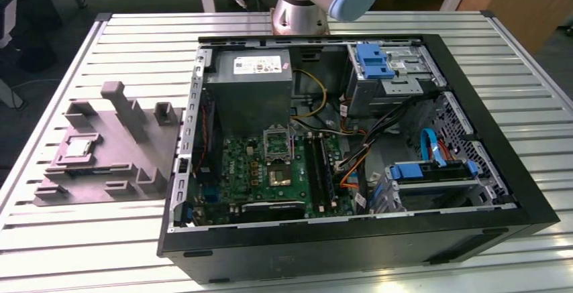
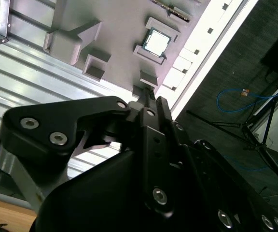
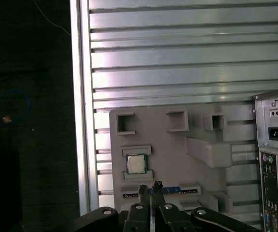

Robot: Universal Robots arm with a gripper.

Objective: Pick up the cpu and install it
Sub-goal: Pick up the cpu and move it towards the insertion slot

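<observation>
Cpu (image 3: pixel 135 164) lies in a recess of the grey tray (image 3: pixel 177 150), not picked up.
The tray rests on the table (image 1: pixel 90 239), at the exterior view's left of the open case (image 1: pixel 358 239). The gripper (image 3: pixel 150 186) hangs above the tray's edge, apart from the cpu, fingers closed on nothing.

Cpu (image 3: pixel 135 164) with shiny silvery metal top, matt grey moulded plastic tray (image 3: pixel 177 157), ribbed satin metal table (image 3: pixel 177 63)

Open black computer case (image 1: pixel 358 239) lying on slatted aluminium table (image 1: pixel 134 31); inside, green motherboard (image 1: pixel 259 172), grey power supply (image 1: pixel 255 88), blue drive caddy (image 1: pixel 374 62). Grey moulded tray (image 1: pixel 125 152) just beside, toward exterior view's left.
</observation>
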